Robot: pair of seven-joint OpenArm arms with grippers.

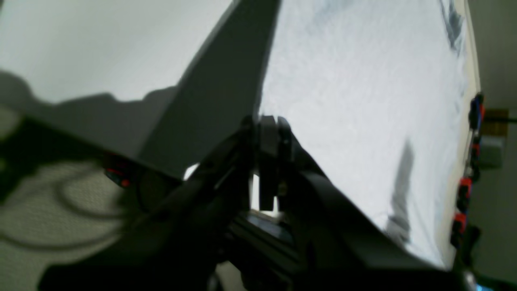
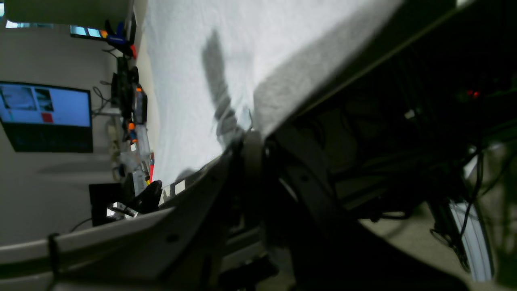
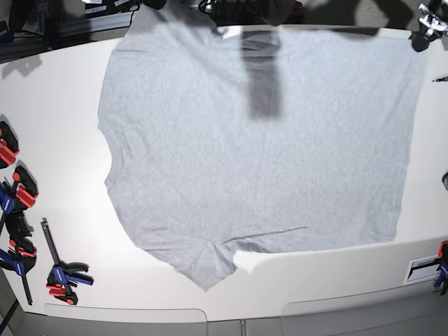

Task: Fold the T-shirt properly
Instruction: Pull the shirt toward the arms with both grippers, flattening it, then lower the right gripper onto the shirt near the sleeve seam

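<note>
The light grey T-shirt (image 3: 259,154) lies spread out, plain side up, on the white table (image 3: 63,119). One sleeve (image 3: 203,266) points toward the front edge. In the left wrist view my left gripper (image 1: 268,123) is shut on the shirt's edge (image 1: 363,101), and a lifted flap (image 1: 226,81) is in shadow beside it. In the right wrist view my right gripper (image 2: 250,139) is shut on the shirt's edge (image 2: 194,81). In the base view the left gripper (image 3: 425,29) is at the shirt's far right corner. The right gripper is at the far left corner, mostly cut off.
Several red, blue and black clamps (image 3: 17,196) lie along the table's left side, one (image 3: 63,273) near the front left, another (image 3: 441,266) at the right edge. A dark shadow stripe (image 3: 262,77) crosses the shirt's far middle. A monitor (image 2: 44,109) stands beyond the table.
</note>
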